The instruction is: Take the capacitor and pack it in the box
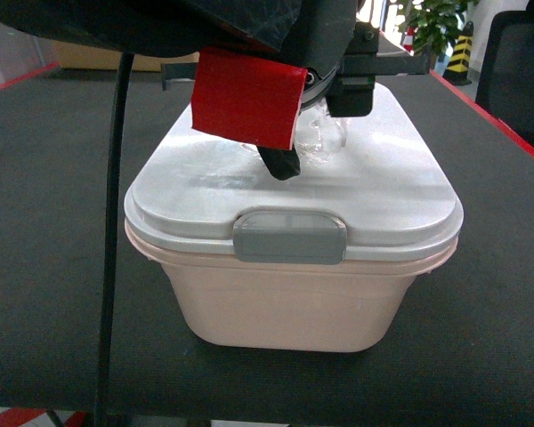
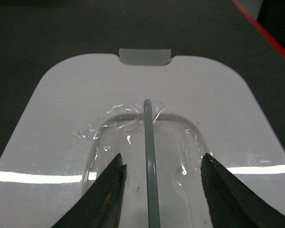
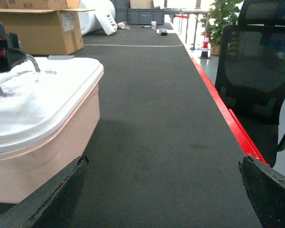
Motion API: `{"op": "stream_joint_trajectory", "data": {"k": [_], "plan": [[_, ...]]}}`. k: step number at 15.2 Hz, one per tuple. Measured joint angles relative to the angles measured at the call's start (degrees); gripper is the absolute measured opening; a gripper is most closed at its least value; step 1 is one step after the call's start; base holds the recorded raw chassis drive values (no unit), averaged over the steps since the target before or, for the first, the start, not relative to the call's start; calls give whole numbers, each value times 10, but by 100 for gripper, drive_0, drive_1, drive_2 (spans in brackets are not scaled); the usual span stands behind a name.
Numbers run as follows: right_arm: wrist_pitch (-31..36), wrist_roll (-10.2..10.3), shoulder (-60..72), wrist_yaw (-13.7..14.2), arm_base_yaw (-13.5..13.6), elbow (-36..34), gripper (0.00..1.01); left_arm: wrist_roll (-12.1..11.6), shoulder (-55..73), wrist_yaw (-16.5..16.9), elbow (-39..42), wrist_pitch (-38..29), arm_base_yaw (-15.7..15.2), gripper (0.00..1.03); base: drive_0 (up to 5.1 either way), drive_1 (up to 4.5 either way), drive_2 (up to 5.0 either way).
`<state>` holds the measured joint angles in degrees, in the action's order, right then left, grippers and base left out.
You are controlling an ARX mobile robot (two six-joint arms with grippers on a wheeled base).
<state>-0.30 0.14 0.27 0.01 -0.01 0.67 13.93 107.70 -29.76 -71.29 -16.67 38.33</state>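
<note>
The pale pink box (image 1: 285, 302) stands on the dark table with its light-grey lid (image 1: 383, 187) on and the grey latch (image 1: 290, 237) facing me. My left gripper (image 2: 162, 159) hovers open just above the lid (image 2: 61, 118), its two dark fingers either side of the thin wire handle (image 2: 149, 156), which stands upright between them untouched. My right gripper (image 3: 164, 160) is open and empty, low over the table to the right of the box (image 3: 42, 142). No capacitor shows in any view.
The left arm with red tape (image 1: 249, 98) covers the lid's far part, and a black cable (image 1: 111, 222) hangs at the left. A brown carton (image 3: 42, 28) sits far back. The red table edge (image 3: 228, 114) and a black chair (image 3: 261, 71) are on the right.
</note>
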Motion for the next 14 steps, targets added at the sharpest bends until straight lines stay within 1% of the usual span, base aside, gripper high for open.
{"op": "stream_joint_trajectory", "data": {"k": [1,2,4,5,6,7,8,9,10,11,14], "plan": [[0,0,0,0,0,0,98,0,-16,15,11,-26,-2,55,0,0,0],[0,0,0,0,0,0,98,-5,-35,22,25,-73,-7,65,0,0,0],[0,0,0,0,0,0,98,-8,-91,64,72,-159,-34,89,0,0,0],[0,0,0,0,0,0,98,-16,-131,83,118,-203,-54,100,0,0,0],[0,0,0,0,0,0,98,-24,-179,104,173,-242,-78,97,0,0,0],[0,0,0,0,0,0,98,-42,-233,127,238,-285,-107,98,0,0,0],[0,0,0,0,0,0,98,-63,-289,155,300,-312,-140,98,0,0,0],[0,0,0,0,0,0,98,-85,-355,179,361,-297,-183,98,0,0,0],[0,0,0,0,0,0,98,-94,-407,203,402,-273,-221,98,0,0,0],[0,0,0,0,0,0,98,-95,-429,204,416,-274,-236,98,0,0,0],[0,0,0,0,0,0,98,-99,-432,211,412,-277,-231,98,0,0,0]]}}
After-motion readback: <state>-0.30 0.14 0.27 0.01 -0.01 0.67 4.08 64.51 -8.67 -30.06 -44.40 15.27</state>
